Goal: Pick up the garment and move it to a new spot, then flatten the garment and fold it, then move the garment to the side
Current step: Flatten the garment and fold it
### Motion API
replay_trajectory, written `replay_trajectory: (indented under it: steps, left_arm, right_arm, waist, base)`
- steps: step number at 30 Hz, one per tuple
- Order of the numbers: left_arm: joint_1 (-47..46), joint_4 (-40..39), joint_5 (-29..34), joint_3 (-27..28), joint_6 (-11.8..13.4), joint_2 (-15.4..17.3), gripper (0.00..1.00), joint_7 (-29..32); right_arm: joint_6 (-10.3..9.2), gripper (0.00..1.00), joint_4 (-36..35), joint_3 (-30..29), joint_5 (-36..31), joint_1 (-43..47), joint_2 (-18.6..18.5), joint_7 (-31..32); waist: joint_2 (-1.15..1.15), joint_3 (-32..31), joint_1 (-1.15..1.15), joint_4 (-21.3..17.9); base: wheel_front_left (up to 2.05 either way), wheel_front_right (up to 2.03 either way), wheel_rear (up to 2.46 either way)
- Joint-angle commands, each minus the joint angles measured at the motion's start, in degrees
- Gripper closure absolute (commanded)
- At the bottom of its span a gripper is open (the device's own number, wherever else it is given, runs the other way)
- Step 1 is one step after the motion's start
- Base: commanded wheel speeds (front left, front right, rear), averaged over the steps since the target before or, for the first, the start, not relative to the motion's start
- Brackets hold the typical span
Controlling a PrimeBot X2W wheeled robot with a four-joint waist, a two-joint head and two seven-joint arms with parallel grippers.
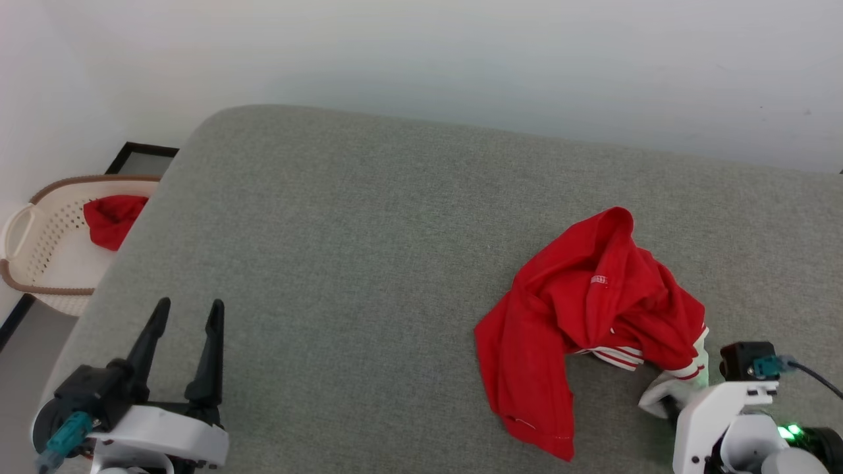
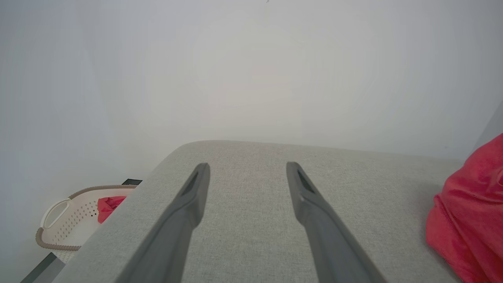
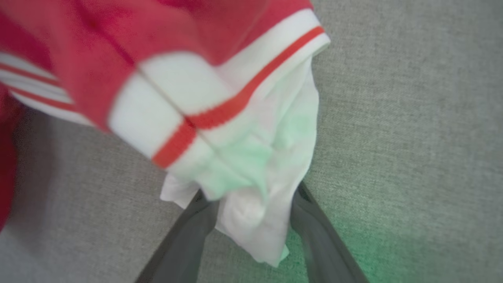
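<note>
White sleeve (image 3: 271, 157) cloth lies between the two fingers of the R gripper (image 3: 249, 192). The jaws stand wide, one each side of the bunched sleeve end, w/ no pinch visible yet, so nothing is held as far as I can tell. From that sleeve the rest of the garment (image 1: 586, 296) runs away and to the robot's left. It's a crumpled red heap, long axis approx. diagonal in head view, from the near hem up to a raised peak farther back. Striped trim shows under its near-right side.

R arm is right at it. L gripper (image 1: 189, 306) hovers well apart at the near-left corner, jaws wide, empty, pointing fwd over bare surface. My read: the grab is the R arm's, closing on the sleeve.

Surface is a grey woven cushion (image 1: 362, 217), flat, w/ a rounded far-left corner and plenty of room left of the heap. Beyond it is a plain pale wall (image 1: 461, 52). Down beside the left edge sits a cream basket (image 1: 39, 263) w/ a small red cloth (image 1: 112, 220).
</note>
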Motion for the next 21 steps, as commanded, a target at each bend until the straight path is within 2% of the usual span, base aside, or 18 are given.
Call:
replay_trajectory:
  steps: [1, 8, 21]
  left_arm:
    - [-0.58, 0.06, -0.07, 0.06, -0.18, -0.08, 0.0, -0.19]
    - [-0.36, 0.32, -0.54, 0.1, -0.16, 0.26, 0.0, -0.19]
    - [1.5, -0.7, -0.74, 1.06, -0.17, 1.04, 0.0, -0.19]
  right_arm:
    - [0.02, 1.0, 1.83, 0.94, -0.08, 0.51, 0.35, 1.26]
    - [0.01, 1.0, 0.33, 2.55, 1.38, -2.75, -1.39, 3.04]
    - [0.01, 1.0, -8.13, 0.41, 3.04, -5.89, -9.49, 6.34]
  waist:
    - [0.0, 0.02, 0.0, -0.07]
    - [0.0, -0.35, 0.0, -0.87]
    - [0.0, -2.86, 0.0, -5.42]
  base:
    - [0.0, 0.0, 0.0]
    - [0.0, 0.0, 0.0]
    - [0.0, 0.0, 0.0]
